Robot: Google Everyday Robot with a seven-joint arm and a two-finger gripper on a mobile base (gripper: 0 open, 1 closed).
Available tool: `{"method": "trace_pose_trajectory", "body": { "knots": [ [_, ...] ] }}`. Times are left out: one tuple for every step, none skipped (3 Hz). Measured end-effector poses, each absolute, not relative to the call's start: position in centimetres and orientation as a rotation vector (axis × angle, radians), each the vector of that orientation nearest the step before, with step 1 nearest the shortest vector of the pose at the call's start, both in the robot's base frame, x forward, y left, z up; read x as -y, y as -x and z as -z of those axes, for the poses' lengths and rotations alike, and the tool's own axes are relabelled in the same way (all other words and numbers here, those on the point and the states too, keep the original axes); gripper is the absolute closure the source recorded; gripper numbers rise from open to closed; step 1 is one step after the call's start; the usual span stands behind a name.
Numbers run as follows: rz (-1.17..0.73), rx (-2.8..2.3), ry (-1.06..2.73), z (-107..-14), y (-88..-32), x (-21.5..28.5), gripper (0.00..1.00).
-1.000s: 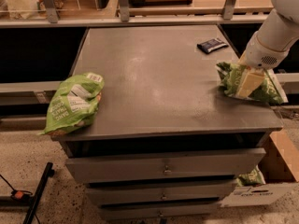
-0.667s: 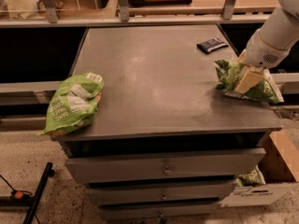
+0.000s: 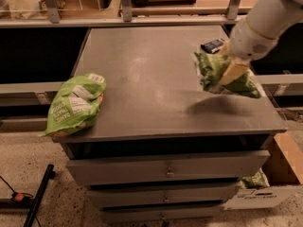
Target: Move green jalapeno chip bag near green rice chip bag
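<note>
The green jalapeno chip bag (image 3: 213, 72) is dark green and wrinkly. It hangs in the air above the right part of the grey cabinet top (image 3: 151, 79), casting a shadow below. My gripper (image 3: 230, 71) comes in from the upper right and is shut on this bag. The green rice chip bag (image 3: 75, 105) is larger and lime green with white panels. It lies at the front left corner of the top, partly over the edge, far to the left of my gripper.
A small dark packet (image 3: 212, 45) lies at the back right of the top. A cardboard box (image 3: 265, 188) with green bags stands on the floor at the right. Drawers (image 3: 165, 171) front the cabinet. A black stand (image 3: 33, 202) is at lower left.
The jalapeno bag has been lifted off the right edge of the top and carried left, held in my gripper. The rice bag has not moved.
</note>
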State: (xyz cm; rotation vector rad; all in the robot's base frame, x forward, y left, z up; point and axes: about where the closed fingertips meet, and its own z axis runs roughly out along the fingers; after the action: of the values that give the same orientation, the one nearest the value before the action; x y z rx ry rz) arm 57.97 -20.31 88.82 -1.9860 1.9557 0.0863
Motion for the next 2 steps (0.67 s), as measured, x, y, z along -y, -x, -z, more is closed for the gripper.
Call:
{"method": "trace_pose_trajectory", "body": {
  "knots": [
    [-0.139, -1.798, 2.159, -88.8, -56.8, 12.6, 1.00],
    [-0.207, -1.657, 2.266, -88.6, -56.0, 5.9, 1.00]
  ]
}}
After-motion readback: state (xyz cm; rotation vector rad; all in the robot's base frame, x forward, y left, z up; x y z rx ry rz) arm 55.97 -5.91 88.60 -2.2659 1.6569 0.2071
